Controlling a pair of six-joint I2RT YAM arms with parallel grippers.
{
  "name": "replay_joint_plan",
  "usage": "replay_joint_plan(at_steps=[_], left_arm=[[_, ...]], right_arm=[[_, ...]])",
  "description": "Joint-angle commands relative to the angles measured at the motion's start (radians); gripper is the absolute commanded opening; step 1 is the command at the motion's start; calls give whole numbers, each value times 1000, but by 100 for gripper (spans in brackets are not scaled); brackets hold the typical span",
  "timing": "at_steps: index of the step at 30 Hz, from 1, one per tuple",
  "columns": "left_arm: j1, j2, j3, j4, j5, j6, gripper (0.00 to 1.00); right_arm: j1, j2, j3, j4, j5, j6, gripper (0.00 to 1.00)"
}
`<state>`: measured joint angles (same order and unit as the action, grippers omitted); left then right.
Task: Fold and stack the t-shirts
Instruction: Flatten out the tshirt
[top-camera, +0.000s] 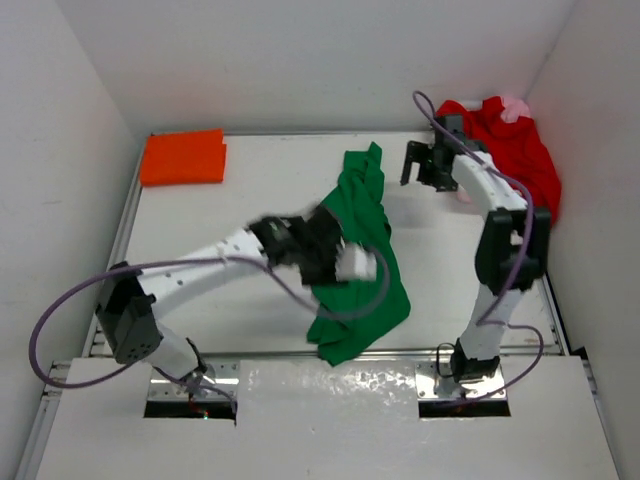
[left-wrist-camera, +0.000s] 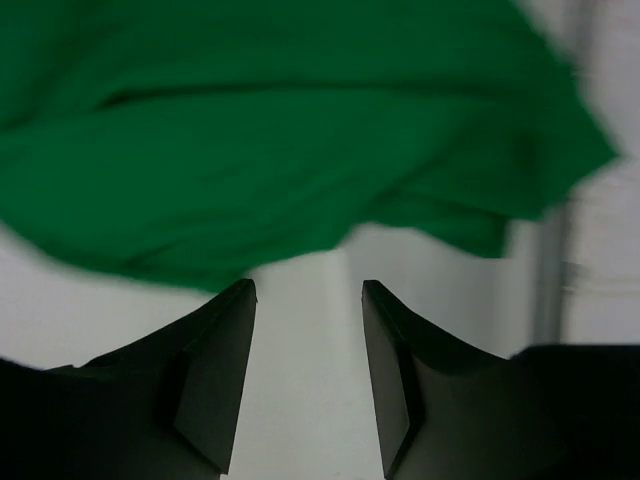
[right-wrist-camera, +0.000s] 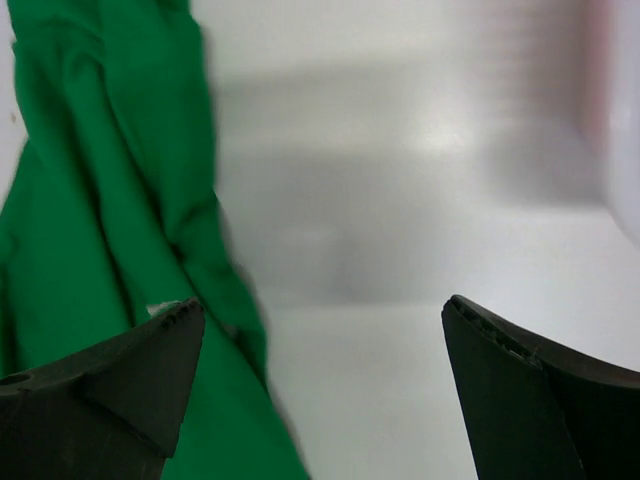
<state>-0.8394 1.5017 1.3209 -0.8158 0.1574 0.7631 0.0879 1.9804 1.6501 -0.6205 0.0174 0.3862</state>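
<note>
Left claw (left-wrist-camera: 308, 290) half-parted, right claw (right-wrist-camera: 320, 305) wide; one green t-shirt (top-camera: 365, 215), one orange t-shirt (top-camera: 182, 157), one red t-shirt (top-camera: 520, 150).

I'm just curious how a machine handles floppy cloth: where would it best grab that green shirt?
Probably its narrow far end, coming from the right. The green shirt lies in a long rumpled strip, and that end is bunched into raised folds that an end effector can pinch. The right end effector is open beside it.
</note>
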Motion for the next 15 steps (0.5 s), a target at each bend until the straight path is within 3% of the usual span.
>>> replay_joint_plan(at_steps=[1, 4, 6, 15], left_arm=[[-239, -5, -107, -80, 8, 33, 46], [-396, 95, -138, -30, 13, 19, 49], [-438, 166, -132, -5, 34, 27, 52], [-463, 281, -212, 191, -24, 64, 55]], right_arm=[[-5, -254, -177, 86, -11, -43, 96], [-7, -377, -366, 143, -40, -61, 96], [-7, -457, -480, 178, -45, -52, 95], [-5, -604, -734, 229, -79, -23, 93]])
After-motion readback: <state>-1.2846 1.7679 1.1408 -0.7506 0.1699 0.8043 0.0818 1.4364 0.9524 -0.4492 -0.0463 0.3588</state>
